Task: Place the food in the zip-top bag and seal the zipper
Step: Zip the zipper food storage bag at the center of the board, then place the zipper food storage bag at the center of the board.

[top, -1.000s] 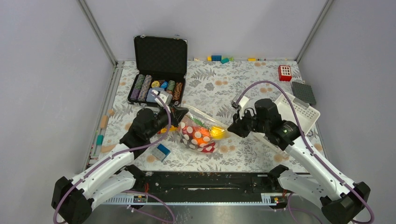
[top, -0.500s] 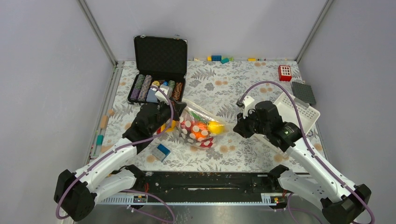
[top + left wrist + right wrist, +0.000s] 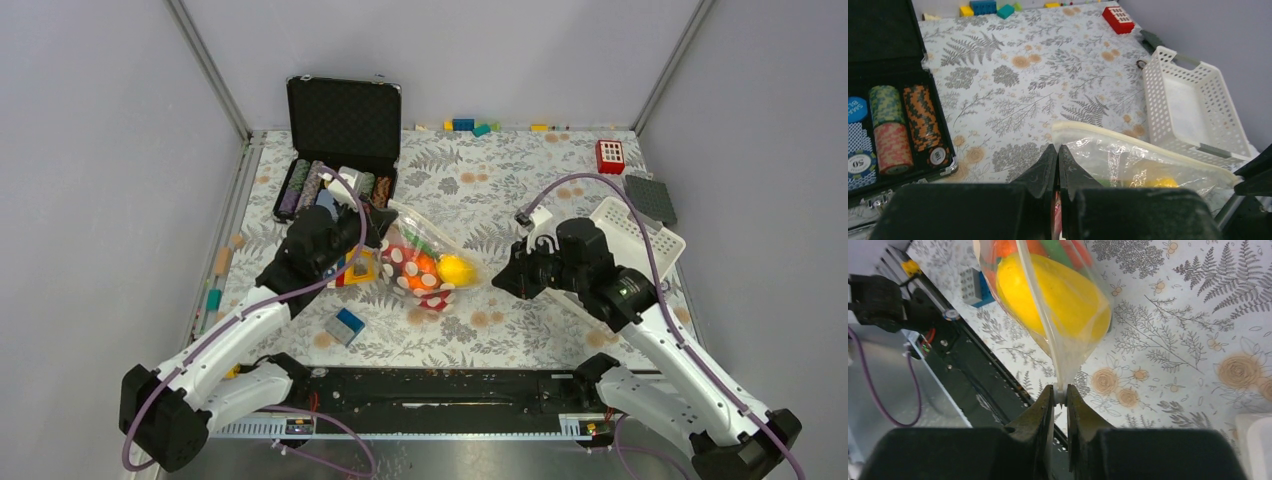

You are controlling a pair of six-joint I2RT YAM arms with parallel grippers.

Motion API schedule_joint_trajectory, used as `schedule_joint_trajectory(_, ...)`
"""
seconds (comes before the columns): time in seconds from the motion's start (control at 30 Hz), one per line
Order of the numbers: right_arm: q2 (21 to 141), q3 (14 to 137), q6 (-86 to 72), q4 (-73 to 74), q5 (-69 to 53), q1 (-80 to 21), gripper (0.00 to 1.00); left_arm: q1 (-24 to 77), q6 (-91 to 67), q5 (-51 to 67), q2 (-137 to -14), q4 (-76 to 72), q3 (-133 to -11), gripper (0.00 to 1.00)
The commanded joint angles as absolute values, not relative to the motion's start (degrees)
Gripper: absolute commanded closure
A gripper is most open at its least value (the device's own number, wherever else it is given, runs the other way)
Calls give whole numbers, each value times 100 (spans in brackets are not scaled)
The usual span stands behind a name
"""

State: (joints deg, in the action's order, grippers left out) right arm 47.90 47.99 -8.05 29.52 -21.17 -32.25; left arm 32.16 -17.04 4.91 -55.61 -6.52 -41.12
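We see left end effector (image 3: 1057,150) and right end effector (image 3: 1060,390) clenched on the clear dotted plastic bag (image 3: 430,262) mid-frame; black chip case (image 3: 340,120) upper left, white slotted basket (image 3: 645,240) right.

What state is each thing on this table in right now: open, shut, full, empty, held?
zip-top bag: filled, pinched at opposite ends by both hands.
food: inside the bag.
zipper: cannot tell whether it is sealed.
left hand: shut on the bag.
right hand: shut on the bag's corner.
poker chip case: open, lid upright, chips in rows.
white basket: empty.
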Motion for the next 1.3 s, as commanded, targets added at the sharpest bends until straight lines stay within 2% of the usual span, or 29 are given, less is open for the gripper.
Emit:
schedule_joint_trajectory(0.0,4598,5026,-1936,2691,-1961,-3167,100,3164,-1866,939,-5753,-576,-4781,100)
schedule_joint_trajectory(0.23,5006,4968,-2455,2859,-939,-2504,100,3164,-2099,896,-7068,-334,-5509,100)
schedule_joint_trajectory(0.37,5380,5102,-2421,2951,333,-2176,100,3164,-2366,866,-8025,-272,-6199,100)
schedule_joint_trajectory(0.47,5976,5372,-2261,2816,853,-1764,100,3164,-2485,805,-8723,-186,-6751,100)
schedule_joint_trajectory(0.53,6372,5451,-2145,2451,1157,-1582,100,3164,-2507,851,-9124,-427,-6984,88)
schedule_joint_trajectory(0.63,7003,5687,-2278,2063,1388,-1283,100,3164,-2512,915,-9752,-359,-7525,80)
schedule_joint_trajectory(0.67,7185,5766,-2347,1953,1442,-1215,100,3164,-2520,943,-9943,-352,-7753,74)
schedule_joint_trajectory(0.8,7942,6119,-2410,1533,1564,-1014,97,3163,-2566,1021,-10652,-266,-8347,22)
schedule_joint_trajectory(0.83,8116,6255,-2336,1520,1511,-977,92,3164,-2552,1038,-10736,-102,-8484,6)
schedule_joint_trajectory(0.87,8260,6419,-2277,1641,1469,-960,75,3163,-2563,1066,-10740,-20,-8564,2)
schedule_joint_trajectory(1.0,8434,6868,-2208,2168,1502,-933,4,3173,-2539,875,-9971,-347,-7941,1)
schedule_joint_trajectory(1.03,8362,6927,-2227,2283,1515,-932,1,3173,-2512,792,-9700,-370,-7782,1)
schedule_joint_trajectory(1.17,7525,6688,-2393,2503,1658,-932,0,3196,-2450,520,-8445,-170,-7084,1)
schedule_joint_trajectory(1.27,6561,6125,-2430,2564,1717,-933,0,3219,-2476,-281,-7310,117,-6201,1)
